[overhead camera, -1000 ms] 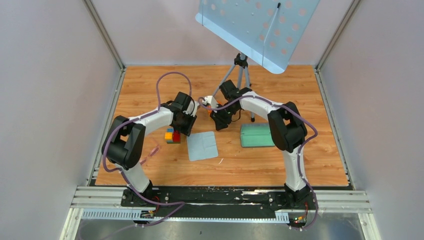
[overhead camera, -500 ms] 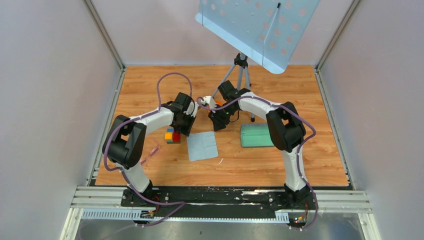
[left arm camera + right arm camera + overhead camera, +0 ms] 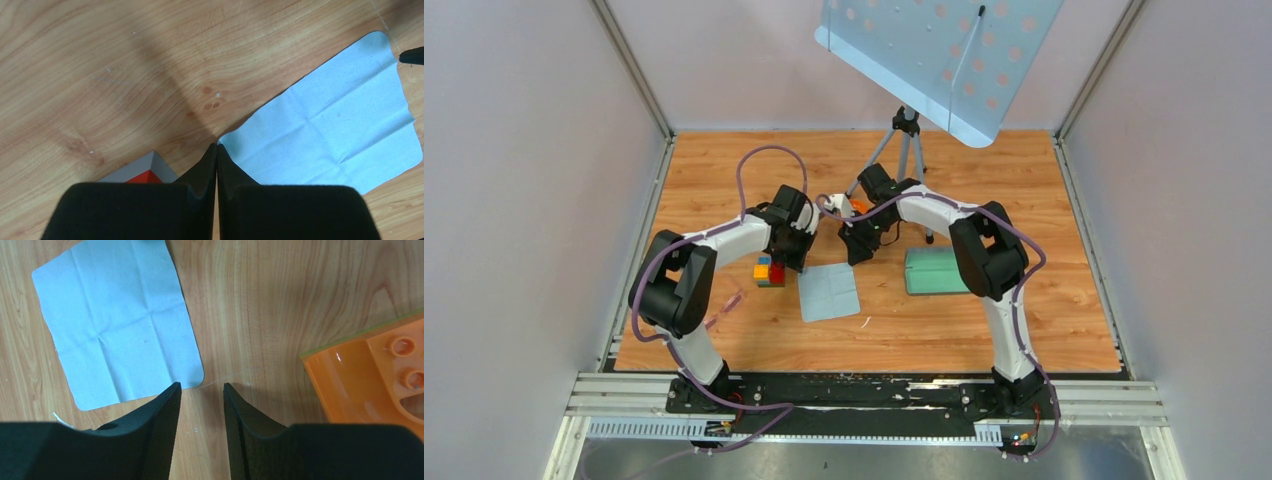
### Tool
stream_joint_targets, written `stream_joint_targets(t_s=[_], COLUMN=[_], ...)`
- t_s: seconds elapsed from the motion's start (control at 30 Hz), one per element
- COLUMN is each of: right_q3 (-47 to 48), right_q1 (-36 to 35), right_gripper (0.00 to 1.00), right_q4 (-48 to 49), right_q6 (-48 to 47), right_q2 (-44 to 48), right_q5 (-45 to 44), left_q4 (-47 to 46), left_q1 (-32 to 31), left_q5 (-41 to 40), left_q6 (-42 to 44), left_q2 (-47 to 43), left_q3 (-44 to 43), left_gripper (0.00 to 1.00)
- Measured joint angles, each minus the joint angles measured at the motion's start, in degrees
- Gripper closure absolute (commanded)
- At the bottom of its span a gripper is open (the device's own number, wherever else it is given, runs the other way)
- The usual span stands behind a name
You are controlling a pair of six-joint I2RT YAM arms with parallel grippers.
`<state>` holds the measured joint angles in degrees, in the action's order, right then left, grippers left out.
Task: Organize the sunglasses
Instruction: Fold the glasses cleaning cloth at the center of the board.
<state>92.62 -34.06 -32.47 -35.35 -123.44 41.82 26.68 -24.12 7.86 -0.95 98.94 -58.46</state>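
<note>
Located the sunglasses (image 3: 726, 304) far left on the wooden table (image 3: 1044, 320): faint pink, beside the left arm's elbow link, well apart from both grippers and touched by neither. Cannot tell from the top view whether folded or spread.

Logged the left gripper (image 3: 217, 150) as clenched: pads pressed flat together, no gap, the cloth's corner pinched between. Placed it over one corner of the blue-grey cloth (image 3: 335, 130), with a stack of coloured blocks (image 3: 770, 271) just beside on its left. Cannot resolve any contact with wood.

Logged the right gripper (image 3: 202, 388) as slightly parted: narrow gap showing bare wood, nothing held. Placed it by the neighbouring corner of the cloth, with an orange plastic part (image 3: 370, 375) behind it. Further right, noted the case (image 3: 936, 270) near the right arm, apparently open, green side up.

Judged the step as pre-grasp: glasses not picked up and not in the case. Next move calls for keeping the left gripper at its cloth corner while the right one closes on the back-right corner; for the glasses later, spreading the fingers wider than the thin frame, closing gently at bridge or temple, then carrying rightward to the case. Risk: missing or flexing so slender and translucent a frame.
</note>
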Motion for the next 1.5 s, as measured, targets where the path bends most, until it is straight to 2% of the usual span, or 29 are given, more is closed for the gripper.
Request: stream_joint_targets(t_s=[0.33,0.8,1.5], right_q3=[0.46,-1.46,-5.16], right_q1=[-0.07,-1.70,-4.90], right_gripper=[0.62,0.68,0.67], right_q4=[1.53,3.80,4.11], right_q6=[0.42,-1.46,-5.86], right_q2=[-1.25,0.15,2.78], right_q5=[0.09,-4.07,-5.68], left_q4=[0.02,0.04,0.33], left_q1=[0.39,0.85,1.11], left_q5=[0.59,1.16,1.57], left_q6=[-1.22,-2.91,-3.52], left_q2=[0.13,0.35,0.70], left_q3=[0.02,-0.02,-0.35], left_gripper=[1.00,1.00,1.00])
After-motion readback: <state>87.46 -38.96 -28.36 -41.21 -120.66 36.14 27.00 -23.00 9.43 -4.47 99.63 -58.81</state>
